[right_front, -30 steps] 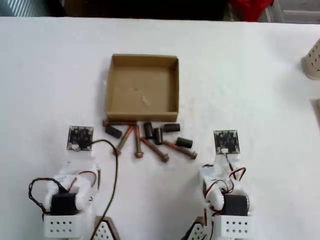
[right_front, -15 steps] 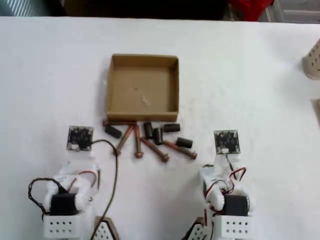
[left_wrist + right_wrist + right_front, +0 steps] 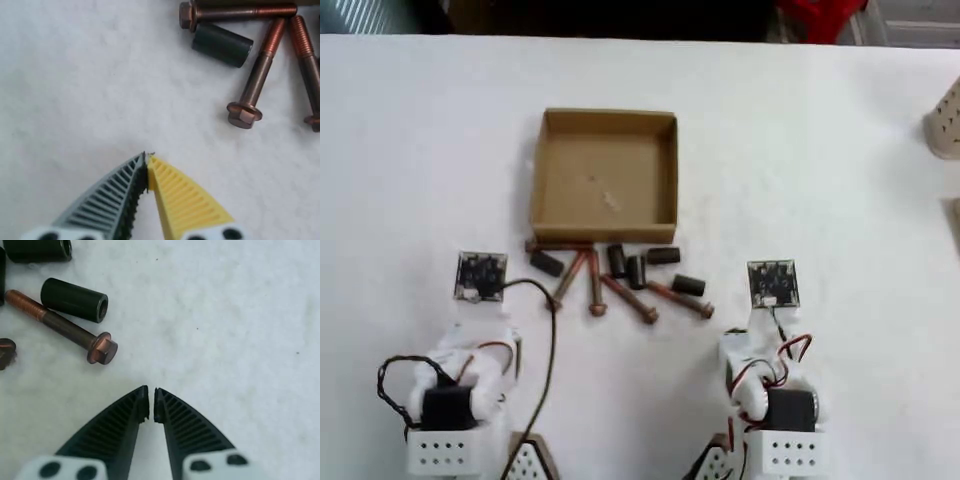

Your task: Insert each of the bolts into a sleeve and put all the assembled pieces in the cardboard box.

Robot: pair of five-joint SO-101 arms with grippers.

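Observation:
Several copper bolts (image 3: 620, 290) and black sleeves (image 3: 638, 268) lie mixed on the white table just in front of the empty cardboard box (image 3: 542, 180). My left gripper (image 3: 147, 159) is shut and empty, its grey and yellow tips on bare table short of a bolt (image 3: 255, 80) and a sleeve (image 3: 221, 45). My right gripper (image 3: 151, 404) is shut and empty, a short way from a bolt (image 3: 65, 327) with a sleeve (image 3: 75, 300) lying alongside it. Both arms sit near the front edge, the left arm (image 3: 455, 395) and the right arm (image 3: 770, 395) flanking the pile.
A black cable (image 3: 552, 350) runs from the left arm across the table near the leftmost bolts. A pale perforated object (image 3: 945, 125) stands at the far right edge. White table spreads on both sides of the box.

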